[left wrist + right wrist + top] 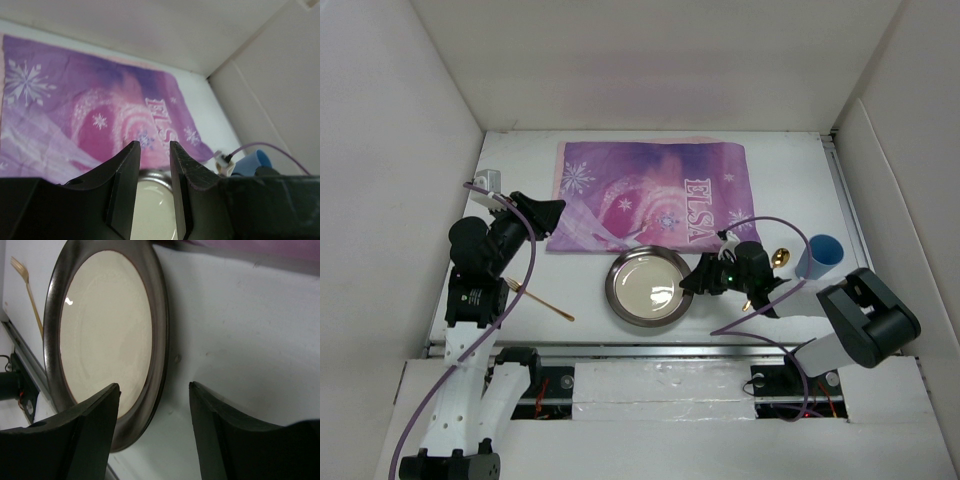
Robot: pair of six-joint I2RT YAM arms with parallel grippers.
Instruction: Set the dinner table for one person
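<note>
White and matte, the dinner table [582, 272] lies plain and flat, with a purple placemat [650, 190] by its far edge and a plate [647, 285] toward its near edge. Your left gripper [152, 145] is narrowly parted and empty. Your right gripper [154, 387] gapes at the plate's rim.

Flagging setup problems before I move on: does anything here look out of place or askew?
Yes. The plate sits on the bare dinner table at the near edge of the placemat, not on it. The fork lies diagonally, well left of the plate. Nothing looks spilled or broken.
</note>
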